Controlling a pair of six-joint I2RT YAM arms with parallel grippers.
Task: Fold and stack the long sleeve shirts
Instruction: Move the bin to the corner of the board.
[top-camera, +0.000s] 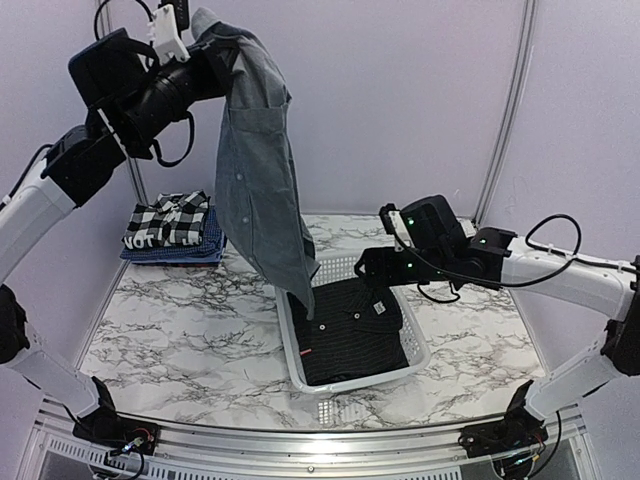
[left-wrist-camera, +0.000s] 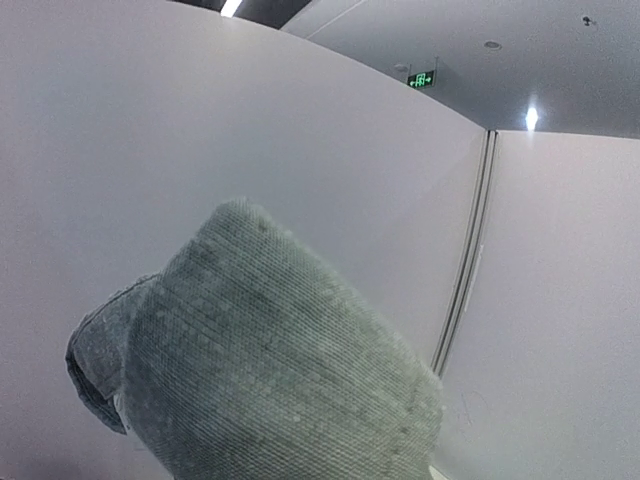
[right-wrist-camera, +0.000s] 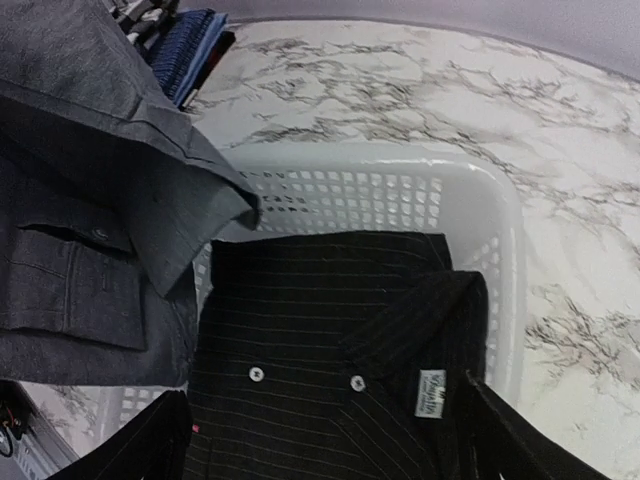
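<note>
Lift-out step: my left gripper (top-camera: 193, 45) is clamped on the grey shirt (top-camera: 258, 170), which hangs high with its hem over the basket (top-camera: 417, 347). Right gripper (right-wrist-camera: 330, 440) is wide open and empty, above the charcoal shirt (right-wrist-camera: 320, 330). Next I'd catch the dangling hem, then spread it flat on the table (top-camera: 180, 320).

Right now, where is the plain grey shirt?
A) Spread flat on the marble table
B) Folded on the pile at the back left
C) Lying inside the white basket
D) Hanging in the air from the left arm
D: the grey shirt dangles full length from the left arm's jaws, raised high, with its lower end over the white basket.
</note>
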